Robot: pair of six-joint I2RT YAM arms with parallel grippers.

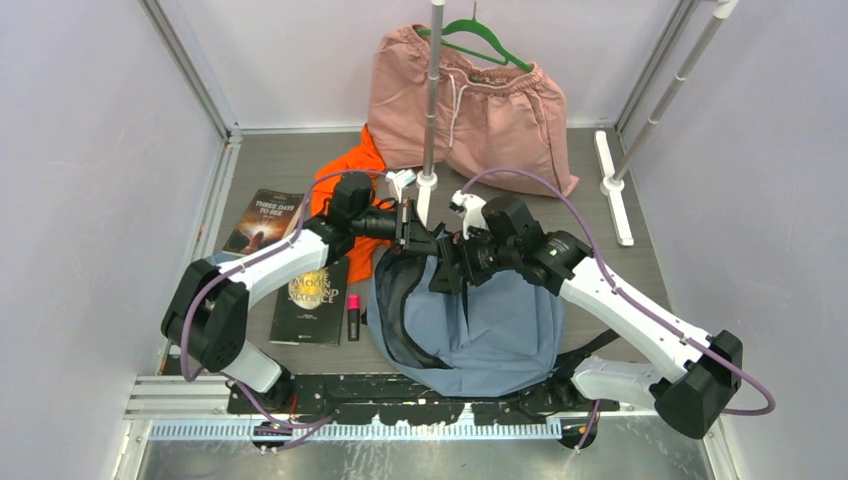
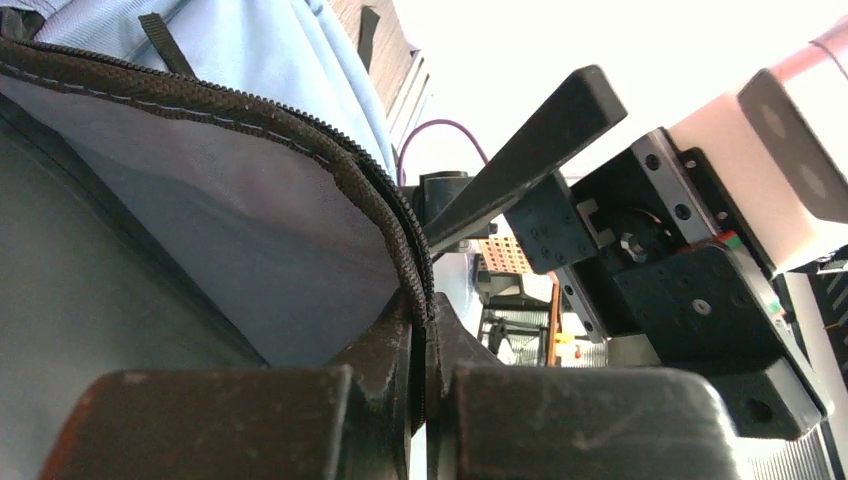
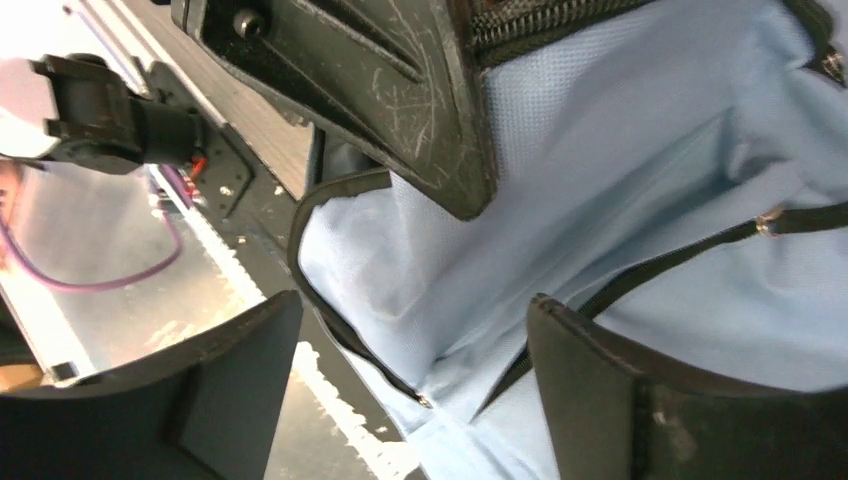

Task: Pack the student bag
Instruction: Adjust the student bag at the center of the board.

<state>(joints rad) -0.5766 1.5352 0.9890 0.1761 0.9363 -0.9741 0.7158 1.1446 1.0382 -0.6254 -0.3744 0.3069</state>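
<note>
My left claw (image 2: 421,340) clamped tight on zipper edge of student bag (image 1: 480,320). My right claw (image 3: 412,360) gaping, jaws wide apart, gripping nothing, facing bag's blue outer fabric. Bag lies on surface (image 1: 600,200), centre, close to near edge. Pink marker (image 1: 354,312), two books (image 1: 312,300) just left of it.

The student bag (image 1: 490,320), a soft grey-blue fabric backpack, is laid flat on the table (image 1: 300,160) close to its near edge. The main compartment is unzipped. Its black zipper (image 2: 250,115) edge is lifted at the far end, and dark grey lining is exposed. A black strap (image 1: 590,347) is spread out at its right.
</note>
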